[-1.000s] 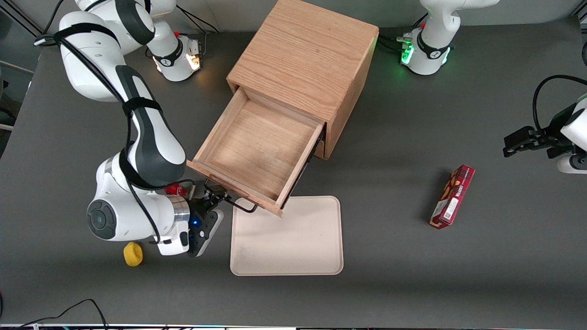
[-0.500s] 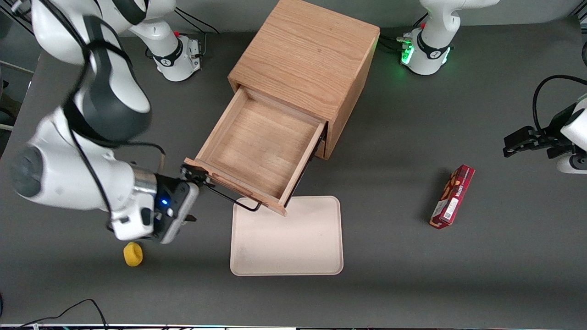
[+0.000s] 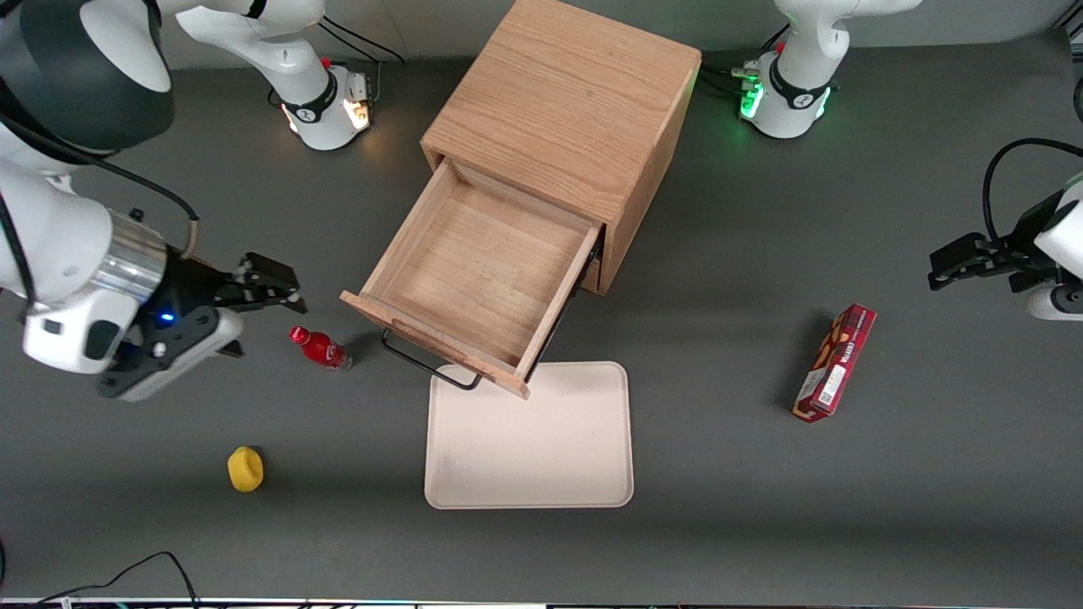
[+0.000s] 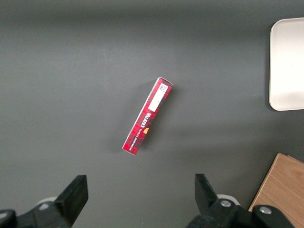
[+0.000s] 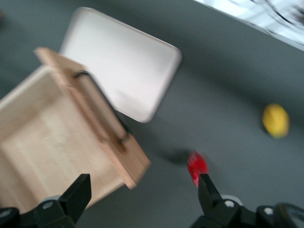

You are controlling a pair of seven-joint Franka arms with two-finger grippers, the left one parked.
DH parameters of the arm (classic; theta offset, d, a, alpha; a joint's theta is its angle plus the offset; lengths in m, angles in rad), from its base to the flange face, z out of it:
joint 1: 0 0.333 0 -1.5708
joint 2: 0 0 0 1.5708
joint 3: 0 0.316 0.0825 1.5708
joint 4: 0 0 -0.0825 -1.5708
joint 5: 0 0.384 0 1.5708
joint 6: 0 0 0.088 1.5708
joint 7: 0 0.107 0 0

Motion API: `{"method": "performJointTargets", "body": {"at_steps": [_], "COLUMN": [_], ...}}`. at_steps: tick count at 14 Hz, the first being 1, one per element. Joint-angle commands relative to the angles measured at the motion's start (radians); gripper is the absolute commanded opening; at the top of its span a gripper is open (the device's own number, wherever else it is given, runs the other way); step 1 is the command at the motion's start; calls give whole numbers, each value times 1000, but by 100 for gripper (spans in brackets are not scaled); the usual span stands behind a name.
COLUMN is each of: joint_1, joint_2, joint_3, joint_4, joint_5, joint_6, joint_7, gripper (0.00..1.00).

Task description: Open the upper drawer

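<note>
The upper drawer (image 3: 478, 271) of the oak cabinet (image 3: 567, 93) stands pulled far out, its wide shallow wooden box showing and nothing in it. Its thin black bar handle (image 3: 427, 365) runs along the front panel. My right gripper (image 3: 275, 283) is open and holds nothing; it hangs apart from the handle, toward the working arm's end of the table. In the right wrist view the drawer (image 5: 47, 142) and handle (image 5: 102, 109) show, with the open gripper (image 5: 142, 194) clear of them. The lower drawer is hidden under the upper one.
A red bottle (image 3: 320, 347) lies on the table between the gripper and the drawer front. A beige tray (image 3: 529, 440) lies in front of the drawer. A yellow object (image 3: 245, 469) sits nearer the front camera. A red box (image 3: 834, 362) lies toward the parked arm's end.
The gripper has moved away toward the working arm's end of the table. The red bottle has come into view. The drawer stays pulled out.
</note>
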Motion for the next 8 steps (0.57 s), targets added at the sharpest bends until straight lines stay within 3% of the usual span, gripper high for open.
{"method": "performJointTargets", "body": {"at_steps": [1,4,8], "joint_1": [3,7,-12], "joint_2": [-93,-307,-625], "joint_3": [-58,-94,-101], "joint_4": [-152,-506,-991], "joint_5": [-52,-75,-95], "joint_6": [-73,27,340], "joint_7": [105,213,217], "gripper": [100,100,100]}}
